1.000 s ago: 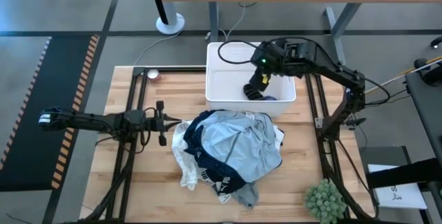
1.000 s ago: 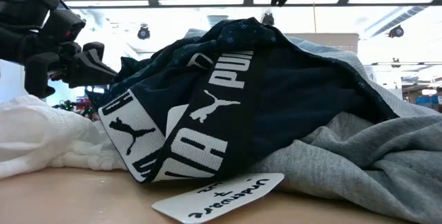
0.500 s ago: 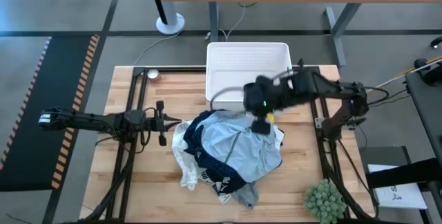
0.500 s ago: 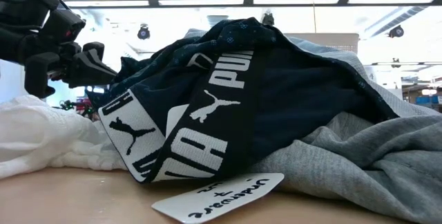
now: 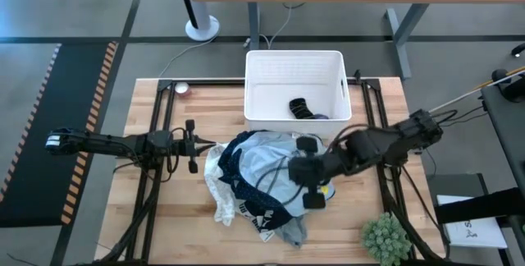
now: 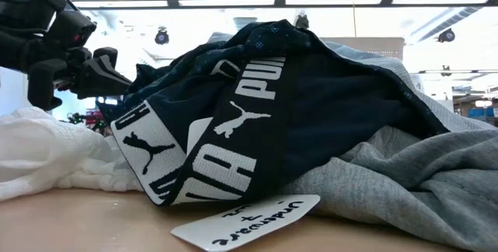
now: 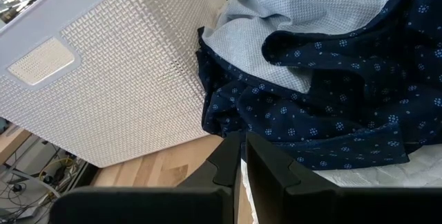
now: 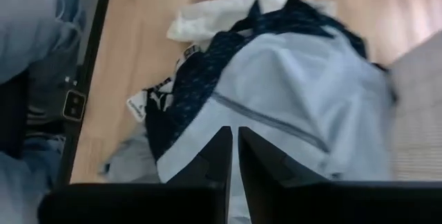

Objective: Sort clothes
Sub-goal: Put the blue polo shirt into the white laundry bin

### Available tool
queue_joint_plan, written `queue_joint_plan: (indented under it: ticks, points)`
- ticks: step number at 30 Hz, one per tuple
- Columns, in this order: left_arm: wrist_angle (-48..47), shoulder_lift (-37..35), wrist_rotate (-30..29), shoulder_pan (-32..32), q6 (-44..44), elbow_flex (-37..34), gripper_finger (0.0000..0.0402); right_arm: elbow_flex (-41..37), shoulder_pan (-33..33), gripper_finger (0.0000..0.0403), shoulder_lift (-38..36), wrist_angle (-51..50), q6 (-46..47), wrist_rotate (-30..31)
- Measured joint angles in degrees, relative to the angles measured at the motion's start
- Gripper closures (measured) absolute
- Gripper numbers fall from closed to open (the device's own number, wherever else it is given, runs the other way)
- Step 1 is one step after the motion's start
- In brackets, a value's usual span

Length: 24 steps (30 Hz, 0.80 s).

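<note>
Clothes (image 5: 275, 182): heaped on the table (image 5: 361, 217) just in front of the bin (image 5: 264, 69); pale blue on top, navy patterned, white and grey beneath.
Bin: holds a dark rolled piece (image 5: 300, 107).
Right gripper (image 5: 312, 182): above the heap's right edge, fingers pressed together.
Left gripper (image 5: 190, 145): left of the heap, fingers together.

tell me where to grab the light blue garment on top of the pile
Pinch the raised fold along the light blue garment near its middle seam, coming straight down from above. It lies uppermost on the pile, and the right gripper already hangs over its right edge.
</note>
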Motion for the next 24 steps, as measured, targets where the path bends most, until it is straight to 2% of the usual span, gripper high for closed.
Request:
queue_joint_plan:
  ticks: [6, 13, 18, 24]
  points:
    - [0.0, 0.0, 0.0, 0.0, 0.0, 0.0, 0.039, -10.0, 1.6, 0.0343, 0.0, 12.5, 0.9, 0.1]
    - [0.0, 0.0, 0.0, 0.0, 0.0, 0.0, 0.039, -17.6, 1.8, 0.022, 0.0, 24.6, 1.3, 0.5]
    - [0.0, 0.0, 0.0, 0.0, 0.0, 0.0, 0.039, -18.8, 2.4, 0.0151, 2.5, 26.1, -2.8, 0.7]
    - [0.0, 0.0, 0.0, 0.0, 0.0, 0.0, 0.039, -18.1, 3.1, 0.0119, 8.7, 26.2, -4.8, 1.6]
